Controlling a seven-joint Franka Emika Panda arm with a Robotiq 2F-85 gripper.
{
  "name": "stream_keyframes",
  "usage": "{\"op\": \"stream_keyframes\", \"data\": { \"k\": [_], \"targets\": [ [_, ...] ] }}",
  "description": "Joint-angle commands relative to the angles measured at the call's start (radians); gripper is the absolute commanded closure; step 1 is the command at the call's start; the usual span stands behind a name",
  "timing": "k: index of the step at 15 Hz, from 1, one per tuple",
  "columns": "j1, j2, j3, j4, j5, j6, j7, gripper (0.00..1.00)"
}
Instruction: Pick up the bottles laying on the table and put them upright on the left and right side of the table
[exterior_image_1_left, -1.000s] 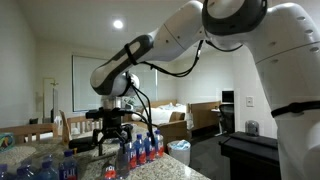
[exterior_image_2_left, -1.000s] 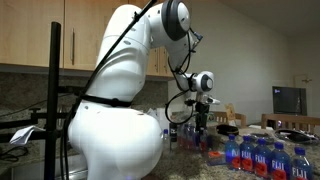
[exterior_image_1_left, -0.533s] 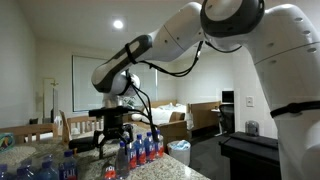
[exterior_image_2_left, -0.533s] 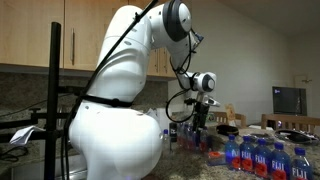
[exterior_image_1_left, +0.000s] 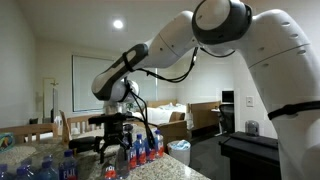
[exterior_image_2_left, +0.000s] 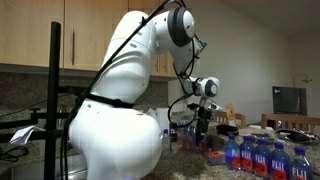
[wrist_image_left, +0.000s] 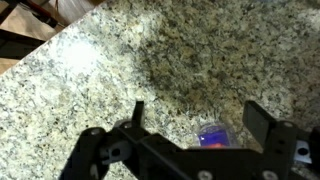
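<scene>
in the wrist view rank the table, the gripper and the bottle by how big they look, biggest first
1. table: fills most of the frame.
2. gripper: spans the bottom edge, jaws apart; nearness to the camera inflates it.
3. bottle: only a small blue patch shows between the jaws.

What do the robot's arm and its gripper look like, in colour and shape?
The arm is glossy white, with bulky rounded links and dark bands at the joints. Black cables run beside it. The gripper is black, with two flat fingers.
</scene>
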Motion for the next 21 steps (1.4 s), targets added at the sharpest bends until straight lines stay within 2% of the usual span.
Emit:
{"op": "stream_keyframes", "data": {
  "k": [1, 11, 18, 19, 20, 21],
  "targets": [
    [-0.01, 0.077, -0.009, 0.048, -0.005, 0.021, -0.025, 0.0],
    [0.029, 0.288, -0.05, 0.208, -0.118, 0.139, -0.007, 0.0],
    [0.021, 0.438, -0.062, 0.368, -0.116, 0.156, -0.035, 0.01],
    [0.018, 0.457, -0.065, 0.39, -0.112, 0.151, -0.037, 0.1],
    [0.016, 0.475, -0.067, 0.411, -0.109, 0.146, -0.038, 0.26],
    [0.015, 0.492, -0.068, 0.431, -0.108, 0.141, -0.041, 0.31]
  ]
}}
